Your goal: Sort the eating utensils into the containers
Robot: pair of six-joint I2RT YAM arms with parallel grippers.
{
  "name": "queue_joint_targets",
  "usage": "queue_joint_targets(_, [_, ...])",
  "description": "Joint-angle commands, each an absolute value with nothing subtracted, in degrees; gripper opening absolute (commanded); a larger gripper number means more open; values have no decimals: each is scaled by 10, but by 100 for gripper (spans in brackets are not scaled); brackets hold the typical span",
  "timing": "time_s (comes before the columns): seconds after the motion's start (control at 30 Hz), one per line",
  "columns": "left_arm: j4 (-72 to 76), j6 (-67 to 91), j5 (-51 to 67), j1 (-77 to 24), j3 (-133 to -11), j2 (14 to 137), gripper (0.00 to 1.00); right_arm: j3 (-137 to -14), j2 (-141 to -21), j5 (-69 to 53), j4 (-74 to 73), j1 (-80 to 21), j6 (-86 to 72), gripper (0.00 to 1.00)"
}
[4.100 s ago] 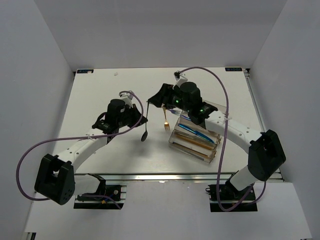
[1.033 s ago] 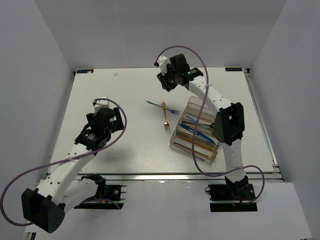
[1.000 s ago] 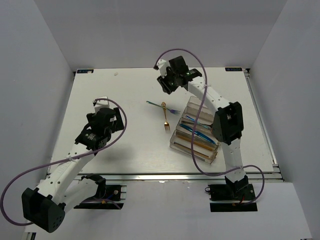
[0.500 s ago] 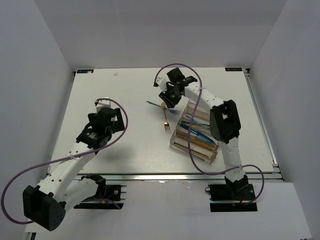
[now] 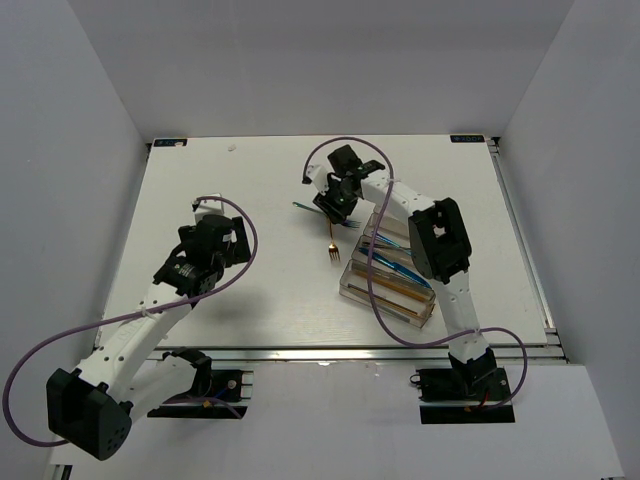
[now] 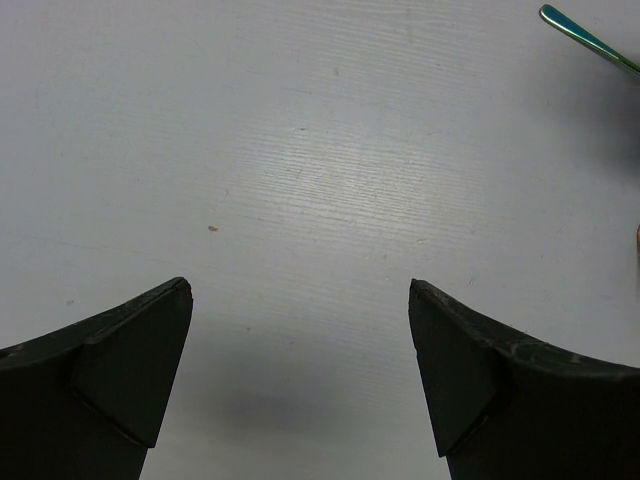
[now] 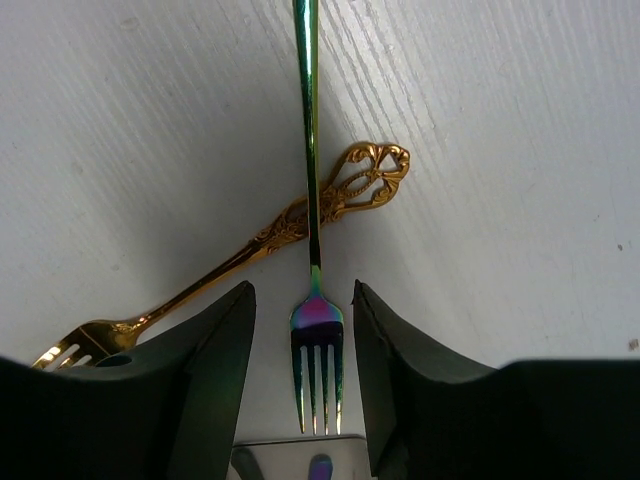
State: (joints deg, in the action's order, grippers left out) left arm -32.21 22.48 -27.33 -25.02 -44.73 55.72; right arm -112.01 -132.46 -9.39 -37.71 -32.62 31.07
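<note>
The slim iridescent fork point(image 7: 311, 170) lies flat on the white table point(image 6: 300, 150), just off the far-left corner of the clear plastic organizer tray point(image 5: 343, 282). It sits directly under my right gripper point(image 7: 300, 292). Its long axis runs straight away from my wrist camera, tines toward me and handle pointing off. My fingers are apart and straddle its neck, with a gap showing on each side, so nothing is clamped yet. Its handle crosses the ornate gold fork point(image 7: 262, 235), apparently over it, and closing here may disturb that one too. My right arm is far the nearer. My left gripper point(image 6: 300, 300) hangs spread wide over bare table, well apart from both forks. I cannot tell whether my fingertips reach the table. The handle's end is cut off in my wrist view, and from above my gripper covers only the middle of the fork.
</note>
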Motion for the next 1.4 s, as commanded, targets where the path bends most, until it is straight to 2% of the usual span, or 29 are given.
queue_joint_targets(0.0, [-315, 220, -266, -250, -461, 555, 98, -1124, -1332, -100, -340, -328, 323, 50])
queue_joint_targets(0.13, [-315, 220, -265, -250, -461, 555, 98, -1136, -1353, -89, -332, -329, 336, 48])
queue_joint_targets(0.3, [-314, 219, -265, -250, -461, 553, 98, -1129, -1370, -83, -336, -329, 341, 40])
queue_joint_targets(0.57, [-314, 218, -260, -250, -461, 557, 98, -1114, -1358, -124, -352, -329, 340, 6])
queue_joint_targets(0.67, [-314, 218, -260, -250, -461, 556, 98, -1120, -1345, -144, -355, -329, 331, 0])
queue_joint_targets(0.93, [-315, 218, -261, -250, -461, 555, 98, -1081, -1253, -228, -275, -329, 295, 0])
queue_joint_targets(1.13, [-315, 219, -263, -250, -461, 553, 98, -1061, -1191, -239, -216, -329, 272, 0])
queue_joint_targets(1.37, [-315, 220, -262, -250, -460, 547, 98, -1007, -1121, -143, -226, -305, 304, 0])
